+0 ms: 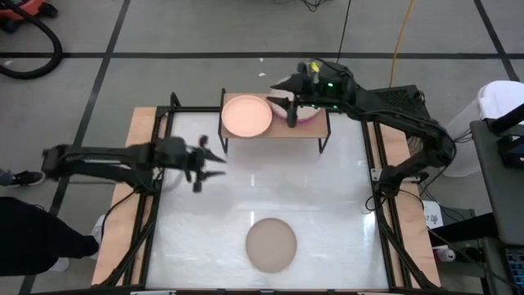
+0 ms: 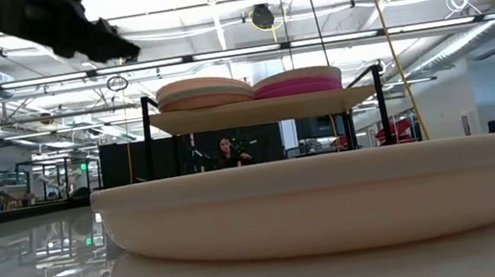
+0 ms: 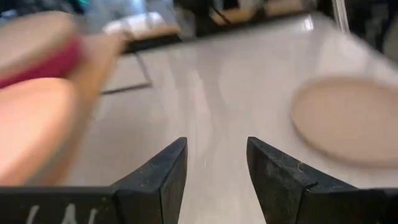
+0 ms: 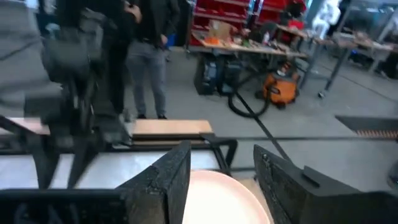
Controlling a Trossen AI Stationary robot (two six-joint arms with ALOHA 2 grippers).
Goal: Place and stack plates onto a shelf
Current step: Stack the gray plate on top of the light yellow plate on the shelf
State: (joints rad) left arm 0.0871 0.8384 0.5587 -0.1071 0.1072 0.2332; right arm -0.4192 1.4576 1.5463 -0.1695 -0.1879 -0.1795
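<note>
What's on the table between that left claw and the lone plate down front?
Nothing: the high view shows bare white table between the left gripper and the taupe plate.

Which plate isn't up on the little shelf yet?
The taupe plate, lying alone on the white table; the others sit in two stacks on the shelf.

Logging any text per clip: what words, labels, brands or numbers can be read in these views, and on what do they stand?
Nothing can be read.
White marks on the left hand's housing, left wrist view: cut off and blurred, unreadable.
A small white tag beside the table's right edge, high view: too small to read.
The plates and the shelf: no text visible.
</note>
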